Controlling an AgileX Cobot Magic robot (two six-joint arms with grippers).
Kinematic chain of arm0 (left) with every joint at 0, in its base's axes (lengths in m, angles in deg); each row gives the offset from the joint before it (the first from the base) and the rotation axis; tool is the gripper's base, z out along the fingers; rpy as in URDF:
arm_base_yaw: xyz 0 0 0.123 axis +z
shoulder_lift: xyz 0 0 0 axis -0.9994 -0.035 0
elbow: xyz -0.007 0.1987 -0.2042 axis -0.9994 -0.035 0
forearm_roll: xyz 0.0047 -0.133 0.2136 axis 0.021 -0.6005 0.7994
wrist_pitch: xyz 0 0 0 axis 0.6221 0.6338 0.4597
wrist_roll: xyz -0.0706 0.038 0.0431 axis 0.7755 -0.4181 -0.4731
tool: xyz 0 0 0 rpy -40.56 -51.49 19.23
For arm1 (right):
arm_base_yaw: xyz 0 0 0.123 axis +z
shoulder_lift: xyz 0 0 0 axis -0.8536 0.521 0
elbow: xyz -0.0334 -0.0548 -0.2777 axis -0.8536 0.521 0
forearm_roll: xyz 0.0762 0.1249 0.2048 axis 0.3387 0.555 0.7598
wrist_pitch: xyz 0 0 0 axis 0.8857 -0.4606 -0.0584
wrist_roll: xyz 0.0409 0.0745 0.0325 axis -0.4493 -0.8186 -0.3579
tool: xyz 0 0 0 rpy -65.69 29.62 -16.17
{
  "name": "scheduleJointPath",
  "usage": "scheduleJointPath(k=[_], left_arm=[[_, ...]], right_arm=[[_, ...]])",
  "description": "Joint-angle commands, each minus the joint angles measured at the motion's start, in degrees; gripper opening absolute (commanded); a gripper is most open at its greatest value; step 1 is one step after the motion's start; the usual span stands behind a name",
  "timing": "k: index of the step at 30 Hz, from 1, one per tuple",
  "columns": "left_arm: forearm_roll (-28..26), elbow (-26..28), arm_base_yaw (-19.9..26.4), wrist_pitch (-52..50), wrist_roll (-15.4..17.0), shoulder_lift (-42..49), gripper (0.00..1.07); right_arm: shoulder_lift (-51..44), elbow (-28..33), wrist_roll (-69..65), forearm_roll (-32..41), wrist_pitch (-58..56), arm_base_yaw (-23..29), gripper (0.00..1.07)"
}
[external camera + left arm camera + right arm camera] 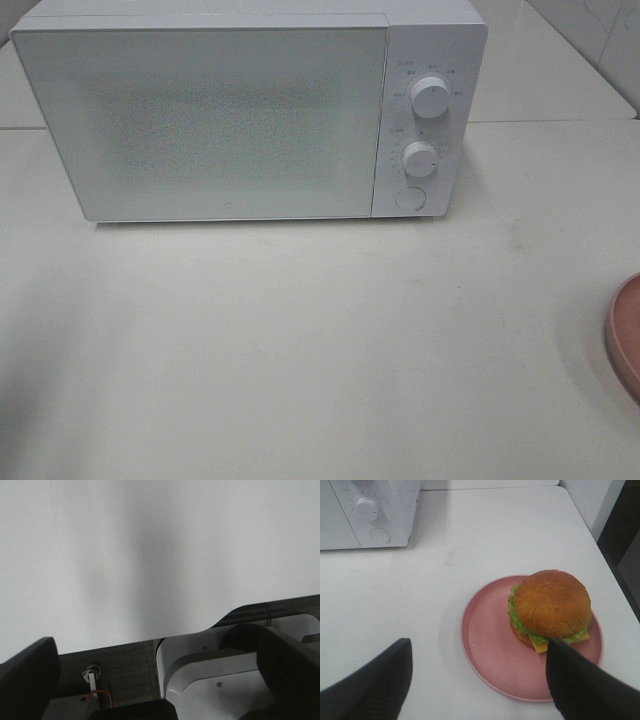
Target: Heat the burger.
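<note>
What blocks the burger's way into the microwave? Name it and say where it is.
The microwave door is shut across its front, so the burger, sitting on the pink plate on the table, cannot go in. The bare table between plate and microwave holds nothing visible.

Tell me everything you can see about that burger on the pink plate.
The burger has a domed golden-brown bun on top, with green lettuce frilling out around the edge and a corner of yellow cheese poking from under it; a lower bun just shows beneath. It sits upright and looks whole, off-centre on a flat salmon-pink plate that rests on the white table. Only the plate touches it. It shows in the right wrist view alone, and the microwave door is shut.
</note>
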Motion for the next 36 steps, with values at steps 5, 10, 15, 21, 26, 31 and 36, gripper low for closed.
scheduleJointPath(k=[5, 10, 15, 21, 26, 31, 36], left_arm=[[0.29, -7.05, 0.11, -4.01, 0.97, 15.47, 1.01], [0.63, -8.25, 0.11, -2.06, 0.97, 21.43, 1.01], [0.97, -8.31, 0.11, -2.18, 1.38, 28.02, 1.01], [1.38, -8.31, 0.11, -2.18, 1.38, 34.43, 1.01], [0.80, -8.31, 0.11, -2.23, 1.38, 41.14, 1.01], [0.86, -8.31, 0.11, -2.29, 1.20, 50.99, 1.01], [0.74, -8.31, 0.11, -2.29, 1.20, 57.64, 1.01]], right_arm=[[-1.49, 0.11, 0.40, 0.00, 0.00, -0.23, 0.73], [-1.49, 0.11, 0.40, 0.00, 0.00, -0.23, 0.73], [-1.49, 0.11, 0.40, 0.00, 0.00, -0.23, 0.73], [-1.49, 0.11, 0.40, 0.00, 0.00, -0.23, 0.73], [-1.49, 0.11, 0.40, 0.00, 0.00, -0.23, 0.73], [-1.49, 0.11, 0.40, 0.00, 0.00, -0.23, 0.73], [-1.49, 0.11, 0.40, 0.00, 0.00, -0.23, 0.73]])
